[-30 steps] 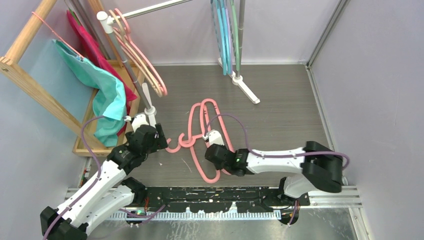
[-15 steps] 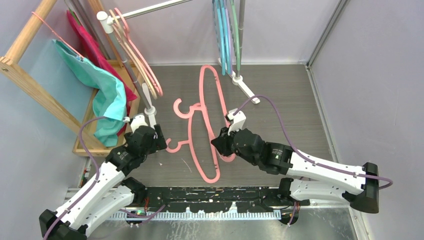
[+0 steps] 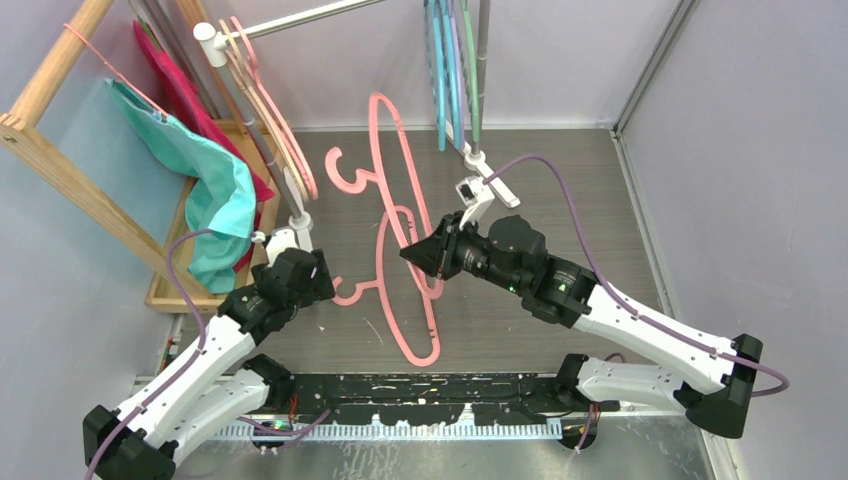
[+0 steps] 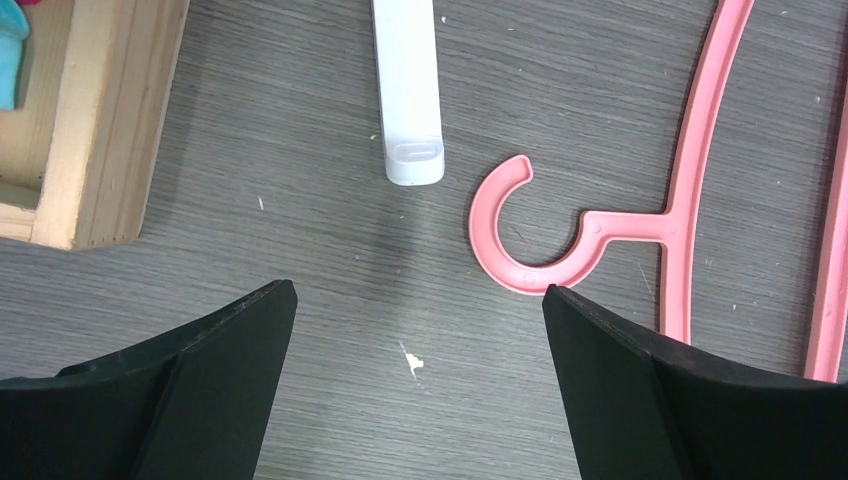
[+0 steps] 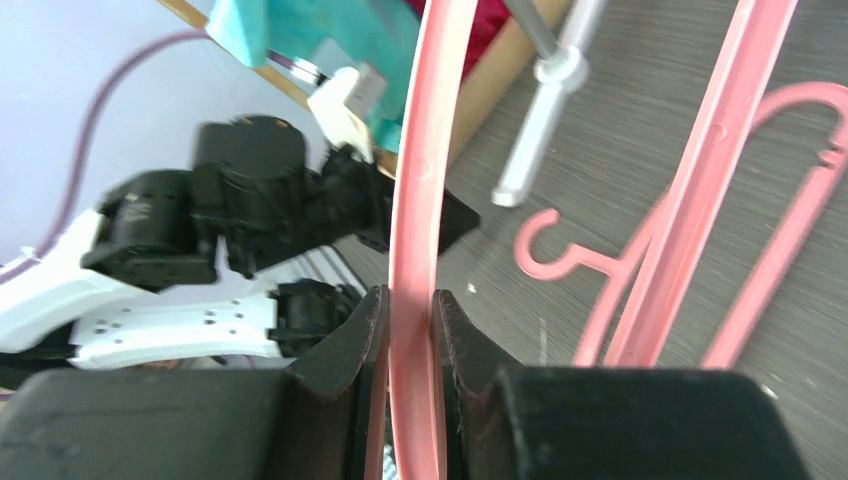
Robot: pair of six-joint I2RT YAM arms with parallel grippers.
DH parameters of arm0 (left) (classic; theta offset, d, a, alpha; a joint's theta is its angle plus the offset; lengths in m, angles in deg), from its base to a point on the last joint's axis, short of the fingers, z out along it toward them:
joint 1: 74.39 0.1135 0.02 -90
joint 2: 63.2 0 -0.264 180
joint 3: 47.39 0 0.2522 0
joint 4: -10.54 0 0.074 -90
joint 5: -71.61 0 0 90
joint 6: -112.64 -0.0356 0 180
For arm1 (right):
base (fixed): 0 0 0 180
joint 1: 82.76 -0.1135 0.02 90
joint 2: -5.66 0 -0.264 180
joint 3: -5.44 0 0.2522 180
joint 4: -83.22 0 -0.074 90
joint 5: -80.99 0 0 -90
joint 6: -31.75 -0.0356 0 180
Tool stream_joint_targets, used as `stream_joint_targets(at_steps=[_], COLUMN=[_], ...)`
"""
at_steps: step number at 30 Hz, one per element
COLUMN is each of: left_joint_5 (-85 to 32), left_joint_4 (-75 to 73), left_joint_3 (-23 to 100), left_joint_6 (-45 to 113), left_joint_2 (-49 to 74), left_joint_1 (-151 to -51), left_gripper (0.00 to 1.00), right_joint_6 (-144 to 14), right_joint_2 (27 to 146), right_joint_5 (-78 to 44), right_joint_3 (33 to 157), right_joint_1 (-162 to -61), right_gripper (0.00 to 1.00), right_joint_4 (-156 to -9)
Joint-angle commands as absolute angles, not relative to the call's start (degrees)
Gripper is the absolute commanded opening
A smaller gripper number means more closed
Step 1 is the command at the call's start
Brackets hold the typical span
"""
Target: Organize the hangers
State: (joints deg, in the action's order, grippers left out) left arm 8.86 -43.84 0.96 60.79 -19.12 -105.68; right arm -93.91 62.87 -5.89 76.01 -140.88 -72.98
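My right gripper [image 3: 412,252] is shut on the bar of a pink hanger [image 3: 386,98] and holds it tilted in the air above the table, hook [image 3: 347,184] to the left. The right wrist view shows the jaws clamped on that bar [image 5: 420,150]. A second pink hanger [image 3: 420,350] lies flat on the table; its hook [image 4: 530,235] lies just ahead of my left gripper. My left gripper [image 3: 325,285] is open and empty, low over the table. Pink and beige hangers [image 3: 290,150] hang on the left rail. Blue, teal and green hangers [image 3: 450,70] hang on the back rail.
A wooden frame rack [image 3: 60,150] with teal [image 3: 220,200] and red cloths stands at the left; its base [image 4: 100,120] is near my left gripper. The left rail's white foot [image 4: 408,90] and the back rail's foot [image 3: 492,178] rest on the table. Walls enclose the table.
My right gripper has lifted the pink hanger off the table and carried it up and toward the back. The other pink hanger stays on the table. The left arm has barely moved.
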Motion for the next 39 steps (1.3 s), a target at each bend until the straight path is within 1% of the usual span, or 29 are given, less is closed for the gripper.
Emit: stream_joint_targets(at_steps=[1, 8, 16, 29, 34, 39], left_joint_5=[10.83, 11.4, 10.91, 9.58, 9.32, 9.31], left_joint_4=[-43.33, -43.56, -43.11, -41.9, -41.3, -40.59], left_joint_3=[3.36, 3.28, 2.31, 2.07, 1.96, 1.62], left_joint_6=[60.45, 60.27, 60.08, 60.04, 59.82, 59.73], left_joint_2=[-19.05, -19.33, -20.38, -20.51, -20.16, -19.57], left_joint_1=[-105.77, -105.83, -105.77, -105.84, -105.78, -105.78], left_gripper=[0.98, 0.98, 0.98, 0.98, 0.98, 0.98], right_joint_6=[-98.33, -98.99, -101.32, -106.27, -106.83, -107.64], right_joint_2=[66.73, 78.12, 91.35, 106.95, 112.21, 114.76], right_joint_5=[-14.43, -16.54, -18.7, -21.45, -22.21, -24.15], right_joint_3=[81.59, 94.48, 109.24, 122.51, 127.78, 127.96], right_joint_1=[-138.27, -136.47, -132.03, -128.3, -128.33, -128.28], right_gripper=[0.01, 0.01, 0.01, 0.01, 0.01, 0.01], right_joint_4=[-85.01, -92.35, -95.61, -100.53, -98.48, -97.63])
